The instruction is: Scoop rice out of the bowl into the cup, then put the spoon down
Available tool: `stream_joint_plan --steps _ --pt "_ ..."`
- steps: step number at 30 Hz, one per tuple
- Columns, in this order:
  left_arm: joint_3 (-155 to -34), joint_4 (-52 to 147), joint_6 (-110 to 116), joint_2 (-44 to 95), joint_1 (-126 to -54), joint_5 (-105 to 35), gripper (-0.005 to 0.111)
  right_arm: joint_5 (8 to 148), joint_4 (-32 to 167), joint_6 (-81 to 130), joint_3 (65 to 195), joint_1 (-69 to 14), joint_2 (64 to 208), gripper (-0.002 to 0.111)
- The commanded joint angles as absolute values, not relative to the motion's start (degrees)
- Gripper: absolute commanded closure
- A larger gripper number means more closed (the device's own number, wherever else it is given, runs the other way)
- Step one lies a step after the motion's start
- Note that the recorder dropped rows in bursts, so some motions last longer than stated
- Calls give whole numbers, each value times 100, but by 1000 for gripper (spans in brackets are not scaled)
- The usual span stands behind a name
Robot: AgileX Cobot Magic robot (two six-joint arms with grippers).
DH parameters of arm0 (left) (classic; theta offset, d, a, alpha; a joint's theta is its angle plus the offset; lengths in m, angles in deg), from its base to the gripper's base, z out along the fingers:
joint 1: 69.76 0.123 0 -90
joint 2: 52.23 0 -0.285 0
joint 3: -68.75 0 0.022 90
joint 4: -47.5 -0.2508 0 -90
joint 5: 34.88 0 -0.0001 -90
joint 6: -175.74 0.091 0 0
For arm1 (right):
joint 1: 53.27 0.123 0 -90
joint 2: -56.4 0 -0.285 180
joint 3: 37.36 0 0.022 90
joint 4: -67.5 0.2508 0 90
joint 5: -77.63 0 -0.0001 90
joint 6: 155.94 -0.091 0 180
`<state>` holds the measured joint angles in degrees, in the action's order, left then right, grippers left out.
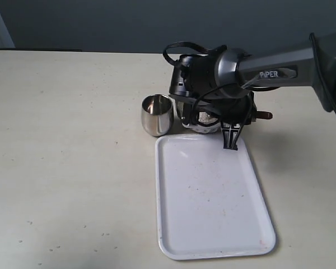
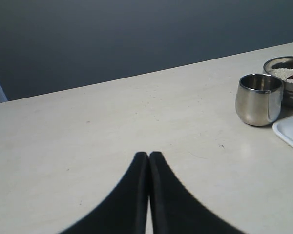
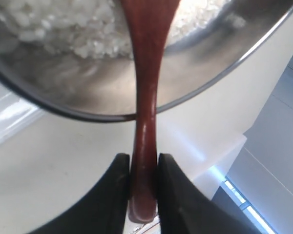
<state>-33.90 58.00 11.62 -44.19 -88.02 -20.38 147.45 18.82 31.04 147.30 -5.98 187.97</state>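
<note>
In the right wrist view my right gripper [image 3: 144, 160] is shut on the slim handle of the dark reddish-brown spoon [image 3: 146, 92], near the handle's end. The spoon reaches over the rim of the steel bowl [image 3: 88, 92] into the rice [image 3: 63, 29]. In the exterior view the right gripper [image 1: 231, 140] hangs at the tray's far edge, and the arm hides most of the bowl [image 1: 204, 124]. The steel cup [image 1: 157, 115] stands upright just left of the bowl. My left gripper [image 2: 149, 156] is shut on nothing, high over bare table, well away from the cup [image 2: 259, 100] and bowl [image 2: 288, 63].
A white rectangular tray [image 1: 213, 224] lies in front of the bowl and cup, with a few specks on it. The beige table [image 1: 67, 168] stretches wide on the left. A dark wall stands behind the table.
</note>
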Motion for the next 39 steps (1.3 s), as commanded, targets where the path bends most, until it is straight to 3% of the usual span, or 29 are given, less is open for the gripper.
stream_joint_plan --steps 1,39 --pt "-3403 5793 1131 -4444 -8830 -2108 106 14759 2131 2972 14751 -715 18685 109" --pt "-3403 5793 1131 -4444 -8830 -2108 106 14475 3475 3286 14761 -1160 18581 109"
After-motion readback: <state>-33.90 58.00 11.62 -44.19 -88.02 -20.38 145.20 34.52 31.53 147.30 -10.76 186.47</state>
